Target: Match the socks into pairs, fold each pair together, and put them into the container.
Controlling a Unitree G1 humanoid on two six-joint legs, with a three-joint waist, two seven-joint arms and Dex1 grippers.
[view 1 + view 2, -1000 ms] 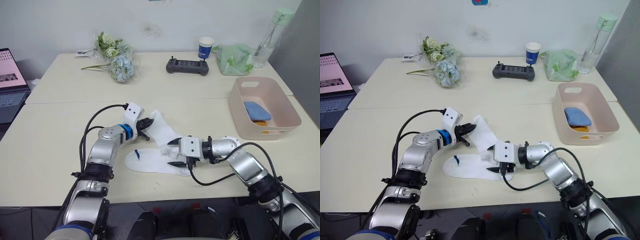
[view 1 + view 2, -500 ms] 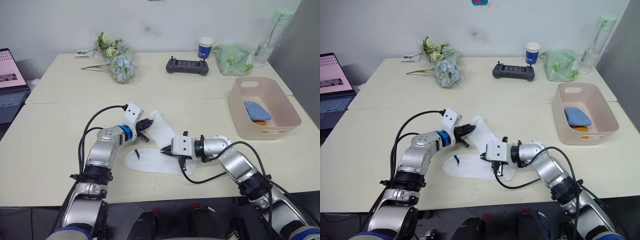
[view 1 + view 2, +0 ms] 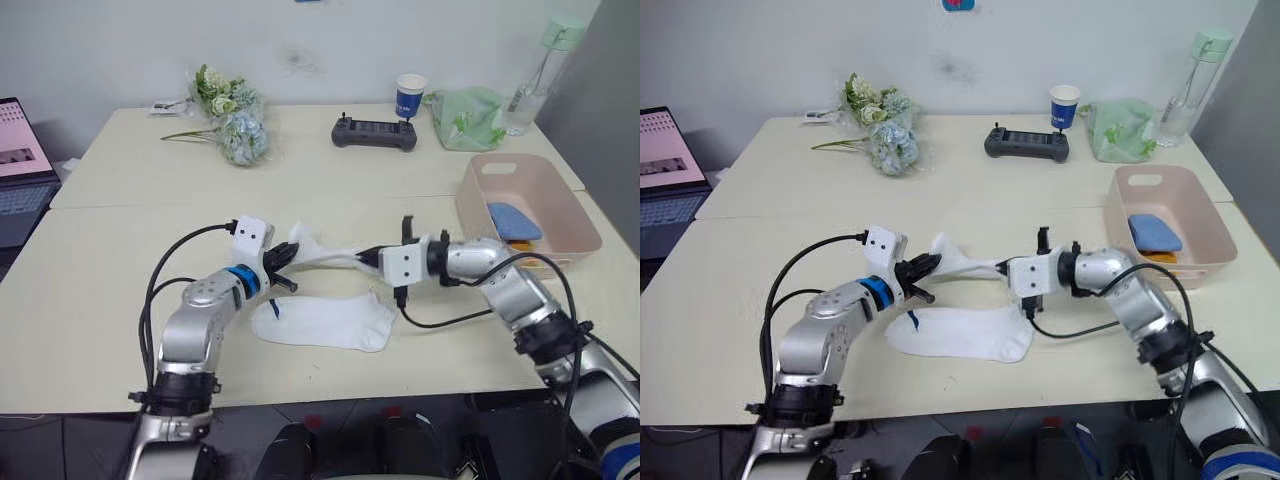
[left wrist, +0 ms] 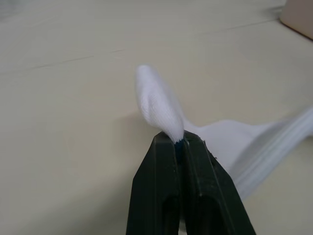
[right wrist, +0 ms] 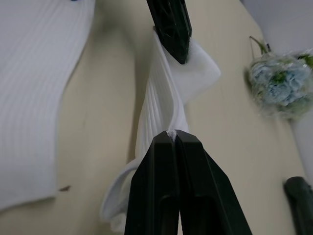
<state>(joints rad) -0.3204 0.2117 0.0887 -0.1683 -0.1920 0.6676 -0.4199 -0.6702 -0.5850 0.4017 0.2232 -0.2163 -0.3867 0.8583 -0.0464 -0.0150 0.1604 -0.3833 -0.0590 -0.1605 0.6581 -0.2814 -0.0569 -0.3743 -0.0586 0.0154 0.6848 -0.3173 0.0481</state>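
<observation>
A white sock (image 3: pixel 325 257) hangs stretched just above the table between my two grippers. My left gripper (image 3: pixel 283 263) is shut on its one end (image 4: pixel 159 105). The right gripper (image 3: pixel 366 256) is shut on the other end (image 5: pixel 164 93). A second white sock (image 3: pixel 325 322) lies flat on the table just in front of them. The pink container (image 3: pixel 478 225) stands at the right; in it lies a light blue sock (image 3: pixel 514 222) on top of a mustard-orange one (image 3: pixel 522 243).
At the back of the table are a flower bunch (image 3: pixel 230 120), a black controller (image 3: pixel 375 132), a paper cup (image 3: pixel 410 95), a green bag (image 3: pixel 467 117) and a bottle (image 3: pixel 540 65). A laptop (image 3: pixel 20 170) sits at the far left.
My right gripper shut on the upper white sock, then rose and moved toward the back of the table. The sock now hangs taut between both grippers, and the lower sock lies uncovered.
</observation>
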